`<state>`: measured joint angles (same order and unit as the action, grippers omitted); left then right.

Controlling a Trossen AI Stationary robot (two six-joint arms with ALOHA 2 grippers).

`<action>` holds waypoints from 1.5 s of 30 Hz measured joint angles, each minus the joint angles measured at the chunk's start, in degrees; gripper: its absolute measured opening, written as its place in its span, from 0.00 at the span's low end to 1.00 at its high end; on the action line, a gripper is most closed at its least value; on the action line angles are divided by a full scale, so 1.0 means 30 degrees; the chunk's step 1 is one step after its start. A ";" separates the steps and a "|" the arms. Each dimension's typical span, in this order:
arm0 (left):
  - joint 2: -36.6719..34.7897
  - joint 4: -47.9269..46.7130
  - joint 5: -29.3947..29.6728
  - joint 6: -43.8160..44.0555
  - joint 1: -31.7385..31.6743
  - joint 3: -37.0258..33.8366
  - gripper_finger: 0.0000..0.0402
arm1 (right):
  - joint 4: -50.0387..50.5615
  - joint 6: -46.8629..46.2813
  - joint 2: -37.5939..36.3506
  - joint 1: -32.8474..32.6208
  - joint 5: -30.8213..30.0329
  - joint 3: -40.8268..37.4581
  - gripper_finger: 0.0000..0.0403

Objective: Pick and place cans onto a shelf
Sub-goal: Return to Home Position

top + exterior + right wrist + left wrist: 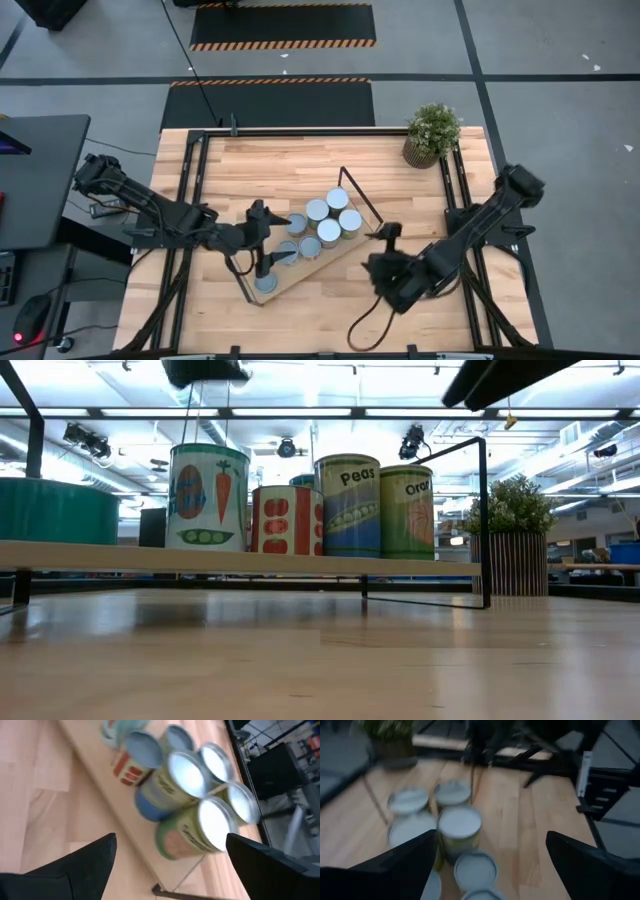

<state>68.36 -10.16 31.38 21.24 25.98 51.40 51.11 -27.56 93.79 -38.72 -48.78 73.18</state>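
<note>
While above the shelf (300,565), left tool (270,240) agape.

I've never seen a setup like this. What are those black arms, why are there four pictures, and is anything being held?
Two robot arms work at a wooden table. One picture looks down from above, one looks level across the tabletop, and two come from cameras on the arms' wrists. The cans stand on a low wooden shelf, and a potted plant sits at a table corner. The dark shapes in the wrist pictures are each arm's own fingers. The left gripper and right gripper are both open near the shelf and hold nothing.
</note>
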 joint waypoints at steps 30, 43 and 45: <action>-0.4172 0.5555 0.0620 -0.5451 -0.0357 -0.5899 0.94 | -1.5577 0.6763 -1.6664 0.0098 0.2965 -1.4283 0.95; -1.0143 0.7653 0.0327 -0.5521 -0.1902 -1.0434 0.94 | -1.5980 0.8254 -2.0108 0.1408 0.5591 -1.5478 0.95; -1.1064 0.8049 -0.0243 -0.5518 -0.2330 -1.1197 0.94 | -1.6208 0.8365 -2.0695 0.1758 0.5890 -1.5854 0.95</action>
<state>35.17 13.99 30.65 4.69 18.99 17.81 2.49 -2.47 31.70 -33.44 -31.11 25.62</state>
